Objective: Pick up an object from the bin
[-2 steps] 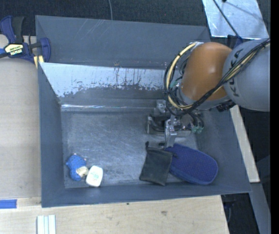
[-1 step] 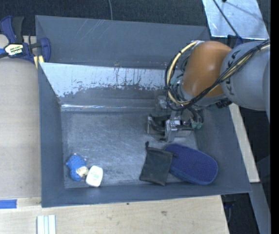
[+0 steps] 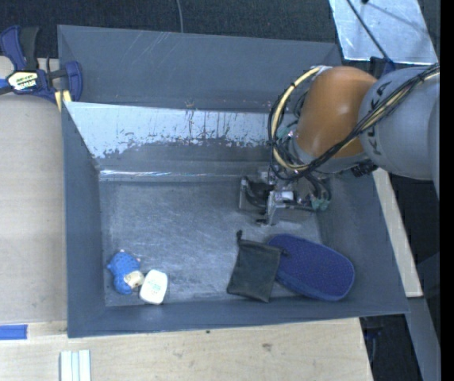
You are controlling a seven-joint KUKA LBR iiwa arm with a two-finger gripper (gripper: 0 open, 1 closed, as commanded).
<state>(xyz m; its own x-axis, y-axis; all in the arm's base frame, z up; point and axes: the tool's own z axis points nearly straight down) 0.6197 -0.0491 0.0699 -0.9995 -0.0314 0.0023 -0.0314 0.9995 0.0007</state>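
Note:
My gripper [image 3: 264,202] hangs over the right half of the bin floor, near the back wall, under the orange wrist cover. Just below it lies a dark grey, roughly square pouch [image 3: 254,270] with a small tab at its upper left corner. A flat blue oval pad [image 3: 316,268] lies against the pouch's right side, near the bin's front right corner. The gripper stands above and apart from both, with nothing visible between its fingers.
A small blue toy [image 3: 121,271] and a white rounded piece [image 3: 154,286] lie together in the front left corner. The arm and its cables come in over the bin's right wall. Bare floor stretches across the middle and left.

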